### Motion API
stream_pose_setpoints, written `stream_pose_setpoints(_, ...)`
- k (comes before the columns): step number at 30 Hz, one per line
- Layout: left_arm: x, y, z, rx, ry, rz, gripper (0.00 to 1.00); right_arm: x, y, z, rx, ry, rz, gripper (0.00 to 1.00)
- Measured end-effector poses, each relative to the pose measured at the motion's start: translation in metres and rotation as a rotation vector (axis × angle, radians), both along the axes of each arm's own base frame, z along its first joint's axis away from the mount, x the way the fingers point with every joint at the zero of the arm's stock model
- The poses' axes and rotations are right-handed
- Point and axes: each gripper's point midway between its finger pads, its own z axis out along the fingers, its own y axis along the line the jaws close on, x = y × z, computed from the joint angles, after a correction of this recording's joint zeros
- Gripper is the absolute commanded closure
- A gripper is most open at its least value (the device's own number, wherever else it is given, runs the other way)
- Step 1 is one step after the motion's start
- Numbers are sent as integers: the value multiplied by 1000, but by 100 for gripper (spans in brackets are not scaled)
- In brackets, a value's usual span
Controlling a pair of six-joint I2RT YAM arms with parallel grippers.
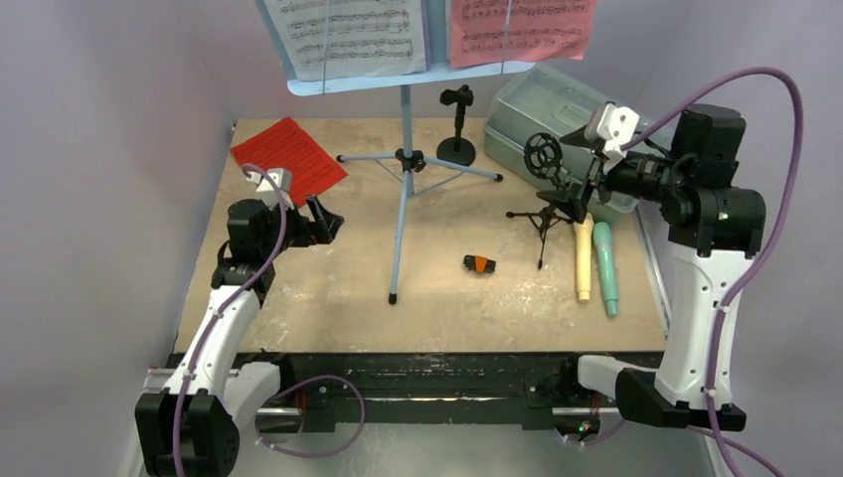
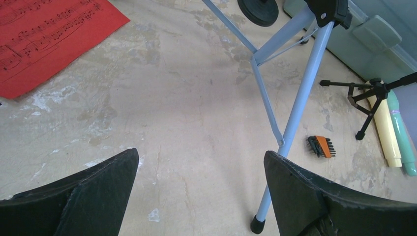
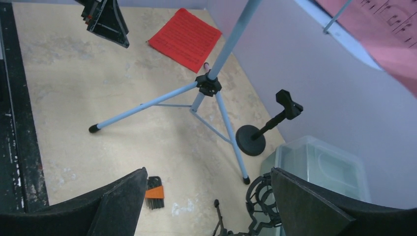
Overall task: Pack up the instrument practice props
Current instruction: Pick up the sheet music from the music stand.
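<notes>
Left gripper (image 2: 200, 162) spread wide, empty, above bare table near the red page (image 1: 290, 157). Right gripper (image 3: 209, 187) also wide, nothing held, over the tripod mic holder (image 1: 545, 214) (ring mount on top). Pale-blue rack (image 1: 406, 149) upright mid-table on its legs, white page (image 1: 348, 35) and pink page (image 1: 522, 28) on it. Round-base mic holder (image 1: 457, 124) stands behind. Cream microphone (image 1: 584, 260) and teal microphone (image 1: 605, 268) lie side by side at right, near the case (image 1: 552, 109)
</notes>
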Motion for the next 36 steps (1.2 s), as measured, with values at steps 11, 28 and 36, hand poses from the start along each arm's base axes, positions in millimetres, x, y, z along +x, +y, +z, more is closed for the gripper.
stream_pose_setpoints(11, 0, 1, -1, 2, 3, 4, 1, -2, -5, 51, 46, -94, -94, 1)
stream_pose_setpoints(28, 1, 1, -7, 6, 23, 5, 1, 15, -21, 148, 308, -183, -247, 1)
stream_pose_setpoints(36, 1, 1, -9, 10, 31, 3, 1, 51, -37, 185, 567, -122, -340, 1)
